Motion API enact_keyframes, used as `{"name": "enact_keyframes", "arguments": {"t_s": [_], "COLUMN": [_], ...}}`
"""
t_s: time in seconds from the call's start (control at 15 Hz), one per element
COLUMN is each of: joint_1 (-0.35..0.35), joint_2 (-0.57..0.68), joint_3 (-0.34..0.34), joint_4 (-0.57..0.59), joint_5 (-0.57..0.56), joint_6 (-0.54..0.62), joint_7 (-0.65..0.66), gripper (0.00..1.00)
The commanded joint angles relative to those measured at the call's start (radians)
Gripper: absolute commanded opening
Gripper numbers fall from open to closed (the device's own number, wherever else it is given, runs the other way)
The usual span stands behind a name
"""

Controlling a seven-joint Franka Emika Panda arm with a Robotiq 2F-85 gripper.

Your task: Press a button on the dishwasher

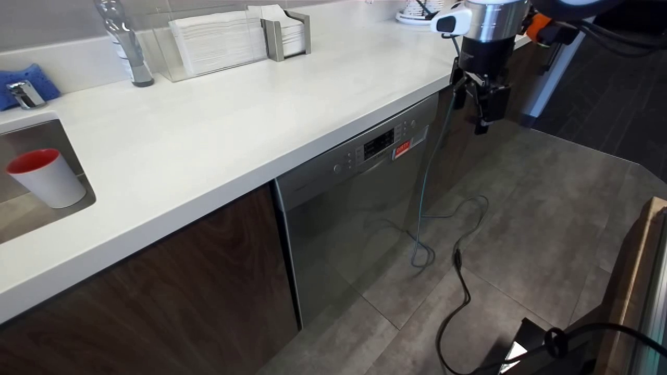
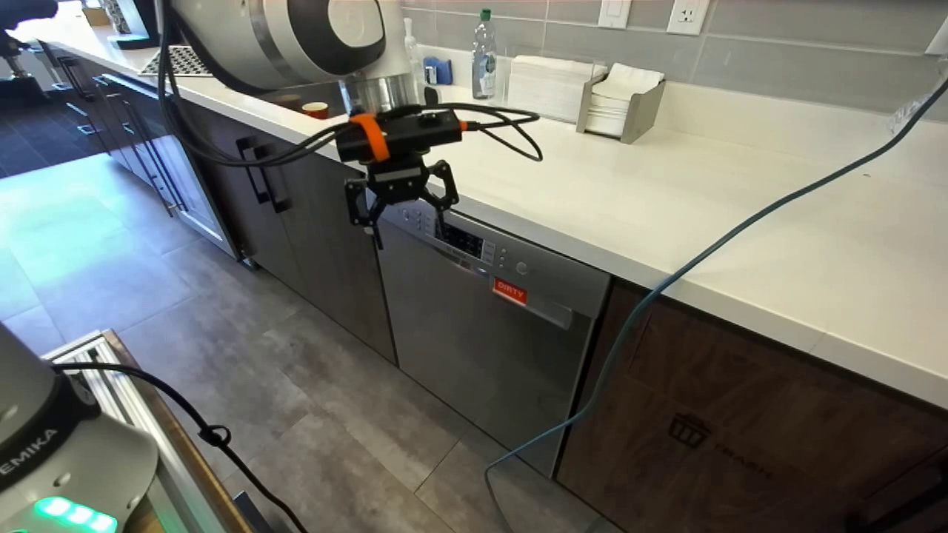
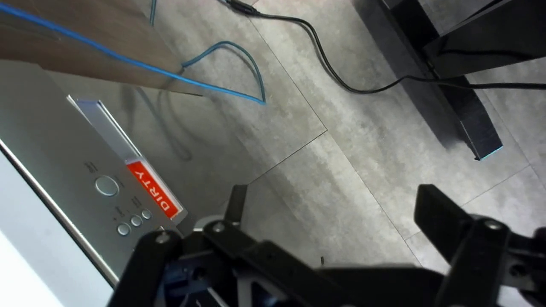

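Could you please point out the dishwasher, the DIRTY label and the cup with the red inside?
Dishwasher (image 2: pixel 485 337), in an exterior view: the middle of its grey front.
DIRTY label (image 3: pixel 154 189), in the wrist view: the middle of its red face.
Cup (image 1: pixel 51 181), in an exterior view: its white outer side.

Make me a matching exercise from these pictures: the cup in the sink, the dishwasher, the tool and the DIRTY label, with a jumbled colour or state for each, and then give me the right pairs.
Things:
1. cup
2. dishwasher
3. tool
4. DIRTY label

Colours and states:
A. grey-fronted, closed
B. red with white lettering
C. open, jaws apart
D. white outside, red inside

Right pairs: 1-D, 2-A, 3-C, 4-B
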Motion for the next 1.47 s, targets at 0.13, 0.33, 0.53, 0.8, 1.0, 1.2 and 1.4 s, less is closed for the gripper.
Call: {"name": "enact_keyframes", "arguments": {"t_s": [0.13, 0.33, 0.53, 0.8, 1.0, 1.2, 1.4], "joint_1": [-0.006, -0.012, -0.017, -0.018, -0.030, -0.040, -0.048], "joint_2": [0.071, 0.107, 0.141, 0.123, 0.131, 0.168, 0.212], "joint_3": [-0.001, -0.012, -0.031, -0.020, -0.008, 0.008, 0.015], "joint_4": [-0.027, -0.021, -0.006, -0.020, -0.032, -0.041, -0.037], "joint_5": [-0.036, -0.088, -0.153, -0.109, -0.068, -0.014, -0.026], "joint_6": [0.178, 0.245, 0.319, 0.293, 0.332, 0.376, 0.440], "joint_7": [-0.091, -0.066, -0.060, -0.071, -0.110, -0.148, -0.209], "gripper": [1.00, 1.00, 1.00, 1.00, 1.00, 1.00, 1.00]}}
